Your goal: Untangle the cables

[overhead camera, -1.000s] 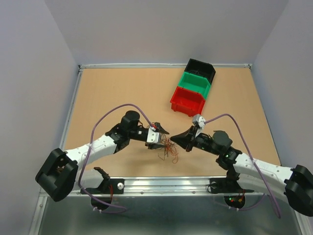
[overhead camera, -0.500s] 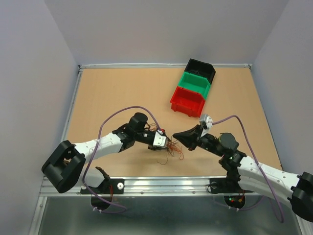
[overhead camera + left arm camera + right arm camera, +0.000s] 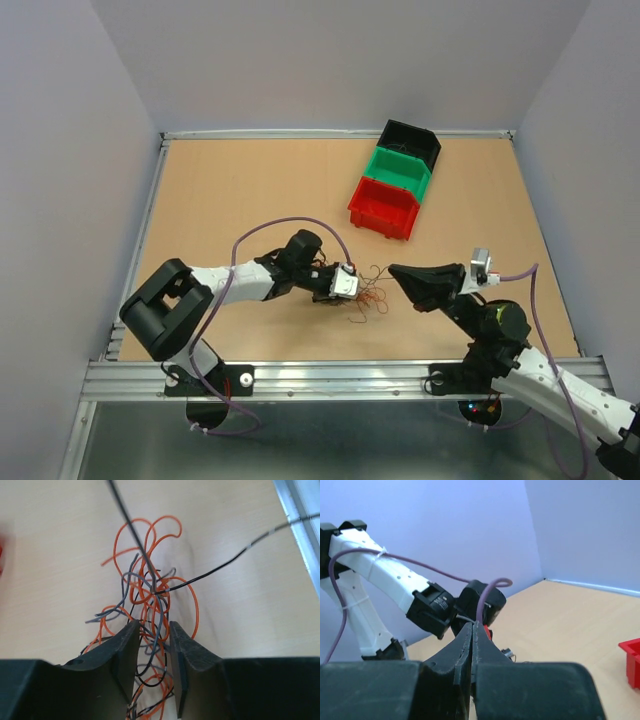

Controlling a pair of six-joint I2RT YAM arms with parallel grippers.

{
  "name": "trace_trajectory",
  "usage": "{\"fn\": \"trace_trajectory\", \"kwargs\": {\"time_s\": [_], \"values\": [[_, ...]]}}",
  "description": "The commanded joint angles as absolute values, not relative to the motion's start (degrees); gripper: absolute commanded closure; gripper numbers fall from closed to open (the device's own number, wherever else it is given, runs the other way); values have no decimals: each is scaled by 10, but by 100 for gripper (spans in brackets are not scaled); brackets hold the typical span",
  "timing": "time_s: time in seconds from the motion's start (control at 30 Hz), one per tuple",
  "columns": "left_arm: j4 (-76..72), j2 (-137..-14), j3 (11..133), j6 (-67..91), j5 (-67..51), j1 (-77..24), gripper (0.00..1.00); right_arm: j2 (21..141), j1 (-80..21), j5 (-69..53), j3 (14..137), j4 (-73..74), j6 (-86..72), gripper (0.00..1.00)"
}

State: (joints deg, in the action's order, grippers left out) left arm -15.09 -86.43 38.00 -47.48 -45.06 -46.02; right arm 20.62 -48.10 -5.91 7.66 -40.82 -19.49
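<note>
Wooden table (image 3: 230, 190), grey walls around it. Cables (image 3: 150, 590) lie as one orange, grey and dark tangle on the table near its front edge, between the two arms. Left hand (image 3: 154, 630) is low over the tangle, fingers (image 3: 125, 650) a narrow gap apart with several strands running through it, not clamped. One dark strand stretches taut out of the tangle toward the table's metal edge. Right hand (image 3: 393, 268) is just right of the tangle, pressed together; can't tell if it pins a strand. Red bin (image 3: 383, 207), green bin (image 3: 400, 172) and black bin (image 3: 410, 143) sit in a touching row, well apart from the tangle.
</note>
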Motion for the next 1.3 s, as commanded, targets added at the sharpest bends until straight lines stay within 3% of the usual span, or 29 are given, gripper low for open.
{"fn": "trace_trajectory", "kwargs": {"time_s": [0.0, 0.1, 0.33, 0.53, 0.87, 1.0, 1.13, 1.27], "values": [[-144, -893, 424, -473, -428, -462, 62, 194, -484, -3, 143, -420, -186, 99], [-140, -911, 435, -475, -413, -462, 68, 230, -484, 24, 218, -405, -163, 100], [-173, -921, 443, -447, -372, -456, 96, 383, -483, 105, 422, -396, -91, 99], [-192, -916, 449, -409, -427, -393, 98, 522, -484, 184, 573, -399, -49, 99], [-176, -927, 467, -400, -449, -376, 98, 729, -483, 331, 869, -414, 94, 99], [-210, -889, 444, -367, -486, -334, 92, 774, -455, 352, 908, -421, 108, 99], [-248, -843, 418, -337, -513, -302, 79, 786, -350, 289, 886, -417, -59, 100], [-266, -785, 394, -329, -503, -299, 55, 837, -233, 239, 925, -375, -180, 100]]}}
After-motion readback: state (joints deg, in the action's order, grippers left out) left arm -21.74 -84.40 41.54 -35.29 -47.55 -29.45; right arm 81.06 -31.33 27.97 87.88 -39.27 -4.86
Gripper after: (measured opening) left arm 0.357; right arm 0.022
